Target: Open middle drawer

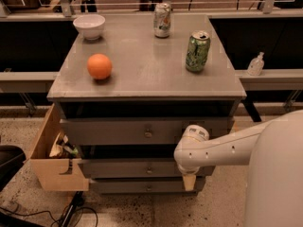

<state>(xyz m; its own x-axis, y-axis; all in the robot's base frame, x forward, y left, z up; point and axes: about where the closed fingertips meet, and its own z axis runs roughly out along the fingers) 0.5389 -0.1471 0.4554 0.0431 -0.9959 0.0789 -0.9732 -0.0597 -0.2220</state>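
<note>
The grey cabinet (142, 86) has three drawer fronts stacked below its top. The middle drawer (123, 168) is the second one, a long flat grey front with a small round knob (149, 170). It sits a little forward of the bottom drawer (137, 187) and below the taller top drawer (118, 131). My white arm (222, 148) reaches in from the right. My gripper (189, 181) hangs down in front of the right end of the middle and bottom drawers, well to the right of the knob.
On the cabinet top are an orange (99, 66), a white bowl (89, 25), a green can (197, 51) and a second can (162, 19). A cardboard box (52, 167) stands against the cabinet's left side. A small bottle (255, 64) sits on the right ledge. Cables (71, 212) lie on the floor.
</note>
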